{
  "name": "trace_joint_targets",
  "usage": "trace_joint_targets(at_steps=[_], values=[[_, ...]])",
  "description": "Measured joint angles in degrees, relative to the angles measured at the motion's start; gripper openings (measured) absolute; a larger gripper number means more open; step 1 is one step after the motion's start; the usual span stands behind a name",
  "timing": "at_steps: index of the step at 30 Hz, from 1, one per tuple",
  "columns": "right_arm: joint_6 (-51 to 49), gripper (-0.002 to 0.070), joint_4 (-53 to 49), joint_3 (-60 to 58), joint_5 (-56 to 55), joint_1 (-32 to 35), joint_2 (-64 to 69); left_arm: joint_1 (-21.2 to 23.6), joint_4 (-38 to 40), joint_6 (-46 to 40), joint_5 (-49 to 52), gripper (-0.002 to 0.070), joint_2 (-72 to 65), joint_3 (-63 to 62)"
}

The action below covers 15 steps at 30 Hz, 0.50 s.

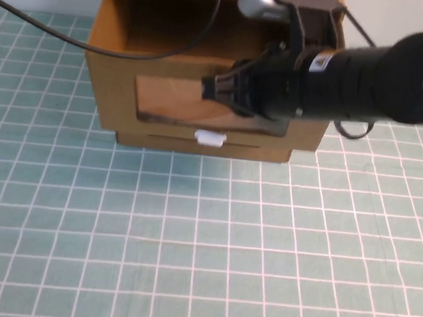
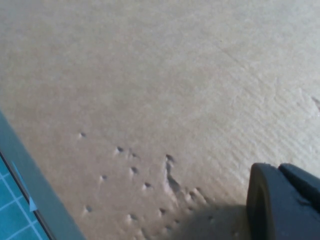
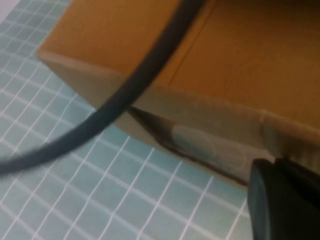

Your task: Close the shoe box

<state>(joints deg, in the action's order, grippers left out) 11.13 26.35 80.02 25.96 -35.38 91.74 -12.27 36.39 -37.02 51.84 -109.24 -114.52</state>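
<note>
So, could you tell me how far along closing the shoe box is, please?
Done: the right pincer is at the box front, on its window. In hand: it looks set to push, while the left pincer hangs close to bare cardboard. Left: the box's inside shows from above, so it seems not yet shut and the front must slide in.

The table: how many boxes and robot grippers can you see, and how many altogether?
Shoe box: 1, brown cardboard, on the green grid mat.
Grippers: 2. The right gripper is at the box's front window; the left gripper is close against cardboard.
Total: 3
</note>
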Motion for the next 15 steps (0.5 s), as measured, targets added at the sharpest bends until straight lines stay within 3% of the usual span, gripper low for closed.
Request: trace_joint_targets(at_steps=[15], values=[[0.6, -0.0011, 2.8, 12.4, -0.2, 6.2, 10.2, 0.0, 0.2, 0.0, 0.0, -0.0005, 0.0, 0.0]])
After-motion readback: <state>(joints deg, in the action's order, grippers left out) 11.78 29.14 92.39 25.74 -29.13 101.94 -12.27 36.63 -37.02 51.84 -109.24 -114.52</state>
